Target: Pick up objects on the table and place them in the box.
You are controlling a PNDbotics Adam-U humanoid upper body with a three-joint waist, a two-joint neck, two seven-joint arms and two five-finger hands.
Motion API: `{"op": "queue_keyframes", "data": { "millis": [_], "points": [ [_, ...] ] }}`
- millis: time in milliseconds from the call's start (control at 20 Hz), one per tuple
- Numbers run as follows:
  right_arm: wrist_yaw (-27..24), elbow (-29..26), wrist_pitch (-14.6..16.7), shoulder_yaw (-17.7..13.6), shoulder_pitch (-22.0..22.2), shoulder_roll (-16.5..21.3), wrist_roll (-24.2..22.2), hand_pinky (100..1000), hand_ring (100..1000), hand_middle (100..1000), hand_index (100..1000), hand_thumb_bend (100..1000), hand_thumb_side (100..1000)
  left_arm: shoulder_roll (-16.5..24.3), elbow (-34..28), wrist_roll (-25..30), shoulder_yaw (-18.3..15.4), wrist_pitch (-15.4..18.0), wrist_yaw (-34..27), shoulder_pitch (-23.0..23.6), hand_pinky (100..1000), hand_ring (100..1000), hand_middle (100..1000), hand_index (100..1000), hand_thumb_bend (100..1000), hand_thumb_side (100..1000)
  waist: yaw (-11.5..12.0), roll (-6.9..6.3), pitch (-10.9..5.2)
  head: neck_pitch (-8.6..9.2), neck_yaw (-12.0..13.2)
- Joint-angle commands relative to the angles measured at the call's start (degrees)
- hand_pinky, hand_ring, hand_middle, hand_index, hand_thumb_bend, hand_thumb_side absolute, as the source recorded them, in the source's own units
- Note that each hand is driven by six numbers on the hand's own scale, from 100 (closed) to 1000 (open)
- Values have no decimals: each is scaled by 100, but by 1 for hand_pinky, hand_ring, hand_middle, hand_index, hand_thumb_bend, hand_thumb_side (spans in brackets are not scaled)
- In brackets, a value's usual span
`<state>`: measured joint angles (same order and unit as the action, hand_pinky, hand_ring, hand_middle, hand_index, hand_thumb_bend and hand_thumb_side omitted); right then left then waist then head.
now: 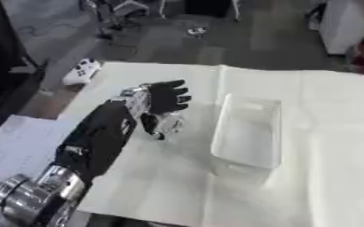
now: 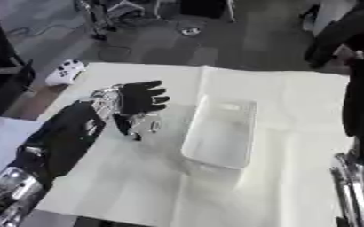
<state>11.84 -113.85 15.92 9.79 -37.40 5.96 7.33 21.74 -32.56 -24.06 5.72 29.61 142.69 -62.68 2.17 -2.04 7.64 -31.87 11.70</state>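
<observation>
Left of the box point(image 1: 249, 131), left hand point(image 1: 166, 97) is above a small shiny patch, and whether it holds anything I cannot make out; right arm point(image 2: 362, 146) shows only in the right eye view.

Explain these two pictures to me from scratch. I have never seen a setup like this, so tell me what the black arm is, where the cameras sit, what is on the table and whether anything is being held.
Both pictures come from the two eyes of one camera in a humanoid robot's head, looking down at its work, so they show nearly the same thing. The black and silver arm entering from the lower left is the robot's own left arm, ending in its left hand, a black hand with fingers and a thumb. Under the hand is a small shiny patch; what it is, and whether the hand is holding anything, I cannot make out. The table is covered in white, and on it stands a clear box, to the right of the hand and apart from it. The right arm shows only as a dark and silver strip at the right eye view's edge; its hand is partly in view.
</observation>
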Motion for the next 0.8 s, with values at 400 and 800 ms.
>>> {"op": "queue_keyframes", "data": {
  "millis": [400, 800],
  "points": [
    [-18, -74, 0, 0, -77, -23, 3, 329, 295, 361, 500, 429, 1000, 73, -36, -153, -57, 144, -454, -91, 1000, 743, 654, 766, 198, 1000, -3, -1, -96, 40, 115],
    [-14, -74, -3, -5, -75, -15, 7, 329, 295, 361, 500, 429, 1000, 78, 6, -128, -47, 213, -820, -61, 807, 533, 402, 498, 188, 1000, -2, 1, -102, 42, 110]
  ]
}}
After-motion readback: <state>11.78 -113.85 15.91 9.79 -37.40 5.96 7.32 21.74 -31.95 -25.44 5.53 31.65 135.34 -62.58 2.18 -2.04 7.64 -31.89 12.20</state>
